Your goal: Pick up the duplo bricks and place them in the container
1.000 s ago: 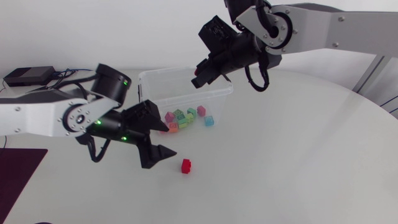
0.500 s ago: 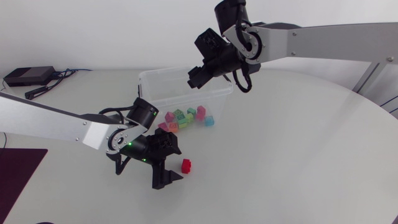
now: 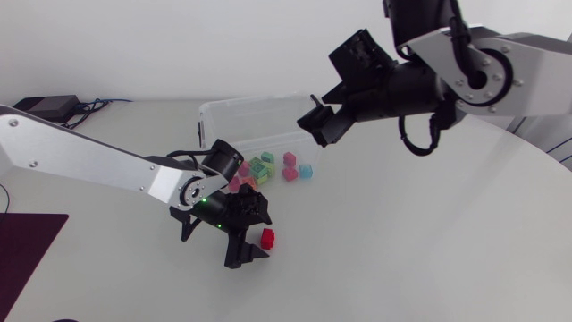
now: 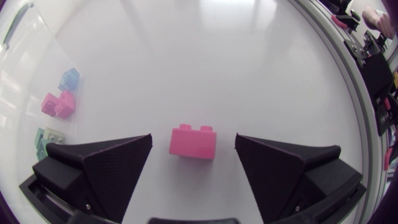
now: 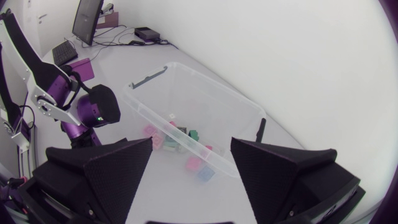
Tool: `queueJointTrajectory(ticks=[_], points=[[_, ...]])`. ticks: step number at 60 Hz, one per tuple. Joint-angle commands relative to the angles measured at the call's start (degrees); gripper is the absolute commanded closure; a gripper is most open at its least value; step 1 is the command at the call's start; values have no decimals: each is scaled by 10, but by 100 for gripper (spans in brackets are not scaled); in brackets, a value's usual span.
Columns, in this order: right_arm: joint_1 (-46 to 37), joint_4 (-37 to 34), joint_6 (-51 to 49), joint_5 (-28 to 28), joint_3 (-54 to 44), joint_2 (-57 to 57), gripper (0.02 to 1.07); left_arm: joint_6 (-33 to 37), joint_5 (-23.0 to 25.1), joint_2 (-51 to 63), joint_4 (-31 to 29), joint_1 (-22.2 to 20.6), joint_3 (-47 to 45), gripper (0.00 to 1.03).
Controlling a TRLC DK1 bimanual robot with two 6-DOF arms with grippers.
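A red brick [image 3: 267, 237] lies on the white table in front of the clear plastic container [image 3: 217, 114]. My left gripper [image 3: 255, 236] is low over the table, open, with one finger on each side of the brick. In the left wrist view the brick [image 4: 193, 145] sits between the fingers of the left gripper [image 4: 193, 138], touching neither. Several coloured bricks [image 3: 268, 168] lie inside the container. My right gripper [image 3: 318, 122] hangs open and empty above the container's right end. From the right wrist, the right gripper [image 5: 192, 142] looks down on the container [image 5: 235, 109].
A black box with cables [image 3: 42, 106] lies at the table's far left. A dark mat [image 3: 22, 255] sits at the left front edge. The table [image 3: 429, 241] spreads out white to the right of the red brick.
My left gripper has dropped and slid right until it straddles the red brick. My right gripper has opened and swung right, off the middle of the container.
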Motion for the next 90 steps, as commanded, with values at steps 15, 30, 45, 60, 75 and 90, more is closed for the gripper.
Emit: queueJointTrajectory(ticks=[15,30,45,60,75,90], points=[[-43,5,-16,-22,-139,-95,15,40,6,16,-74,-3,47,78],[-72,14,-19,-34,-204,-146,15,42,6,-18,-164,-3,77,79],[-111,15,-26,-55,-247,-181,15,2,38,-172,-202,34,106,78],[-120,22,-23,-55,-279,-213,15,-148,60,-168,-99,106,195,75],[-133,49,-21,-54,-323,-249,15,-285,17,-107,44,134,237,72],[-152,71,-20,-36,-361,-291,14,-325,-66,-7,123,145,271,49]])
